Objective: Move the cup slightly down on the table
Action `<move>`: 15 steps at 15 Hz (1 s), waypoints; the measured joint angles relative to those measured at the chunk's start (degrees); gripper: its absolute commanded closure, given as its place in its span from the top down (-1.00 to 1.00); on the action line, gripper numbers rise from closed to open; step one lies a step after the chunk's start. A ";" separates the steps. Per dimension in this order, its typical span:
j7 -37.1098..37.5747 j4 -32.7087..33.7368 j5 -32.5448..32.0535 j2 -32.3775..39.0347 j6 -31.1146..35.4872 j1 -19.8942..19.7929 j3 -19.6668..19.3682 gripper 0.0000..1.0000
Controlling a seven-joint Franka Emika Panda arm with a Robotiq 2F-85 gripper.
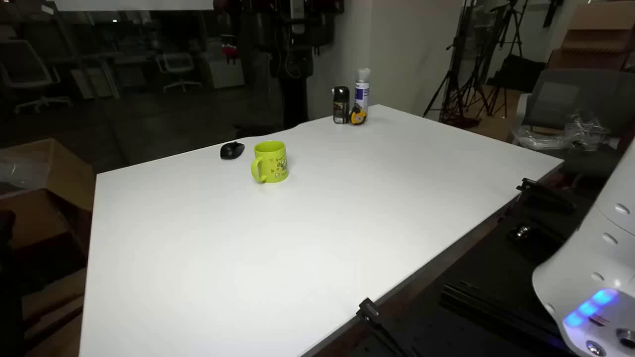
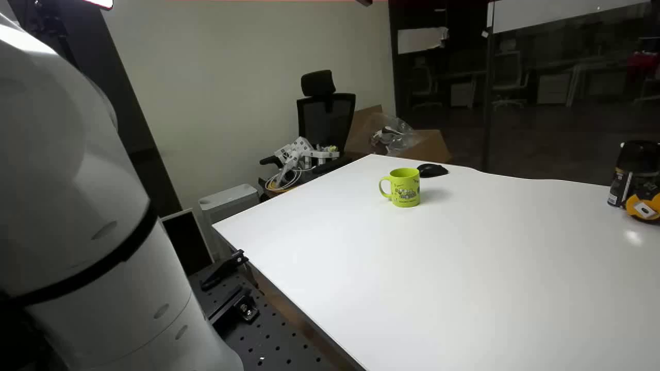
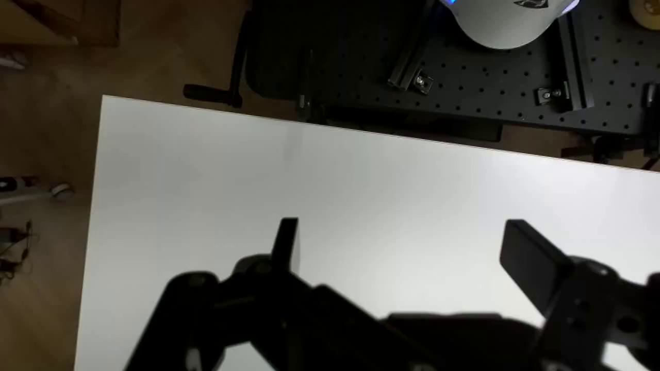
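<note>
The cup (image 1: 276, 164) is a small yellow-green mug standing upright on the white table (image 1: 238, 258), near its far edge. It also shows in an exterior view (image 2: 405, 188), with its handle towards the left; the table (image 2: 454, 278) spreads in front of it. My gripper (image 3: 402, 226) shows only in the wrist view, with its two black fingers wide apart and nothing between them. It is above the table (image 3: 361, 180), near the side by the robot base. The cup is out of the wrist view. The gripper is out of both exterior views.
A small flat black object (image 1: 231, 150) lies close to the cup. A dark can (image 1: 341, 105), a white spray can (image 1: 362, 91) and a yellow-black tape measure (image 1: 358, 115) stand at the far corner. Black clamps (image 1: 369, 312) sit along the table edge by the robot base.
</note>
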 measured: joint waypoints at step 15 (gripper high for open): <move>0.01 -0.13 0.05 -0.06 0.86 0.08 -0.02 1.00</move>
